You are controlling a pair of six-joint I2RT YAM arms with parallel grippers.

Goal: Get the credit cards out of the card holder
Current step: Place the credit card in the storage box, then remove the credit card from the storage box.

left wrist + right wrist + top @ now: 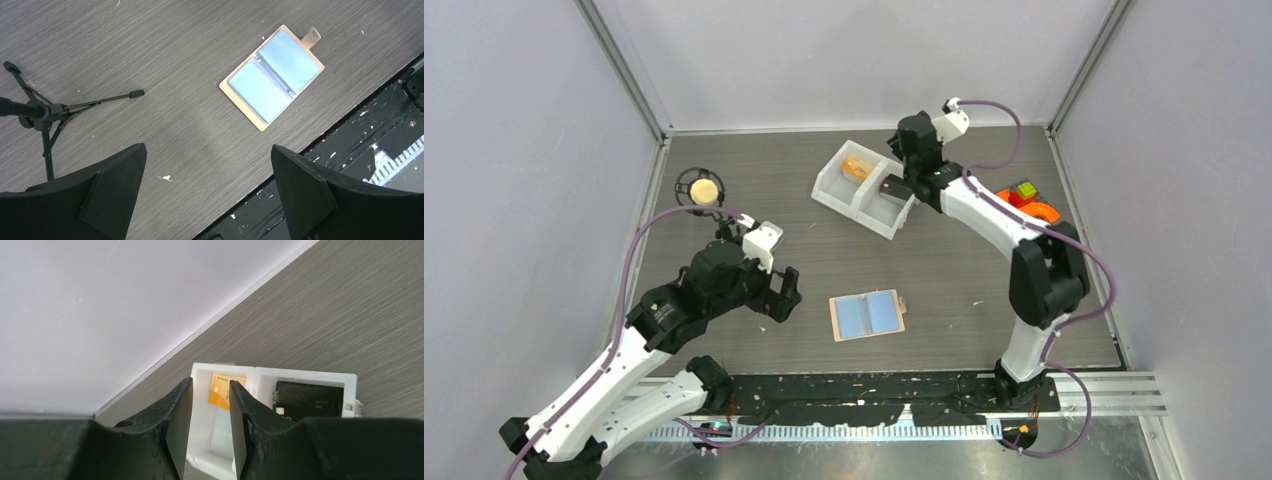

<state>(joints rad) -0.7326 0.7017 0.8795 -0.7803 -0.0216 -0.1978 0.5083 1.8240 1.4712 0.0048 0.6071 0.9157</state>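
The card holder lies opened flat on the table, its light blue lining facing up and the snap tab pointing right. Two credit cards lie in a white two-compartment bin: an orange one in the left compartment and a black one in the right. My right gripper hangs over the bin, jaws apart with nothing between them. To the left of the card holder my left gripper stands wide open and holds nothing.
A small black tripod with a round tan top stands at the back left. Orange and green objects sit at the right edge under the right arm. A black mounting rail runs along the table's near edge.
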